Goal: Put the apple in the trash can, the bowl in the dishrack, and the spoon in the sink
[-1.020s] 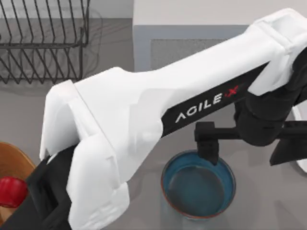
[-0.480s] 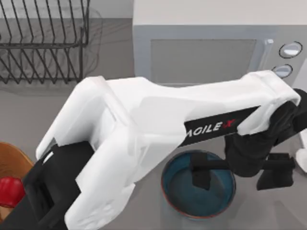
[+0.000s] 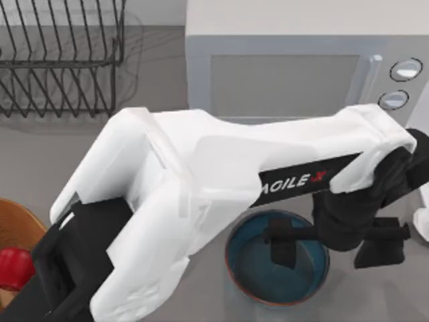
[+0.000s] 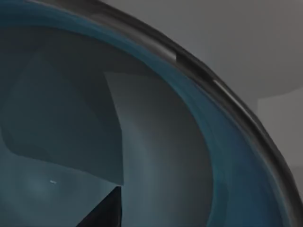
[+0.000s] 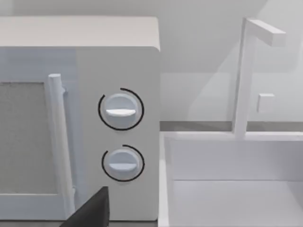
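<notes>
The blue-teal bowl sits at the front of the table, right of centre. My left gripper is open and straddles the bowl's right rim. One dark finger hangs inside the bowl, the other outside it. The left wrist view looks into the bowl from close up, with a dark fingertip at the edge. The red apple lies in the tan trash can at the front left. The dishrack stands at the back left. The sink lies beside the microwave. The spoon is hidden.
A white microwave stands behind the bowl; its two dials face the right wrist camera. A white faucet rises over the sink. My left arm's white body spans the table's middle. A dark finger of my right gripper shows low.
My left arm has swung toward the table's front, uncovering the microwave. Its gripper has turned and come down over the bowl, so one finger now hangs inside the rim.
</notes>
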